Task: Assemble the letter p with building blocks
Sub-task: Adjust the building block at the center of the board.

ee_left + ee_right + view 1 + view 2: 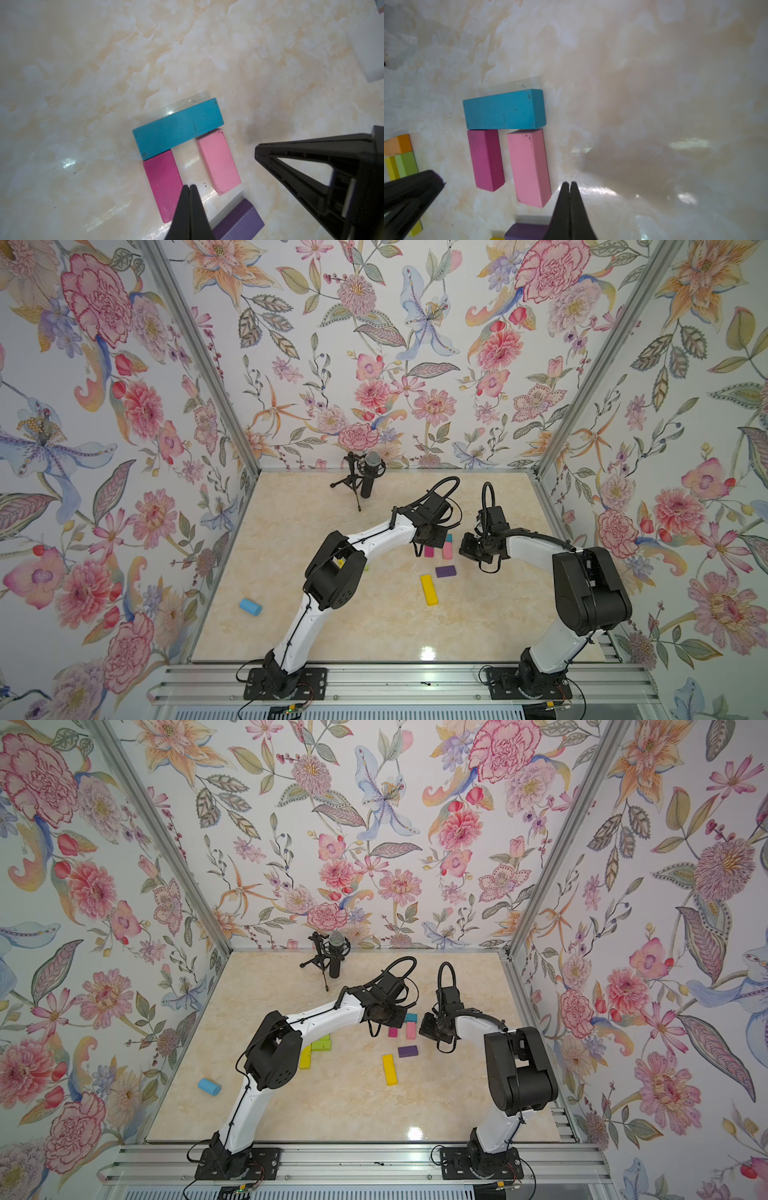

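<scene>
Left pincer closed, teal block across magenta, pink

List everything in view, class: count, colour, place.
teal block: one, teal, across magenta and pink ends
magenta block: one, magenta, touching teal
pink block: one, pink, beside magenta
purple block: one, purple, nearby
yellow blocks: two, yellow, centre and by left arm
lime green blocks: number unclear, lime, by left arm
orange block: one, orange, against lime
cylinder: one, light blue, alone, robot's left
microphone: one, black, at back
left claw: one, black, shut, at magenta block
right claw: one, black, shut, beside pink block
</scene>
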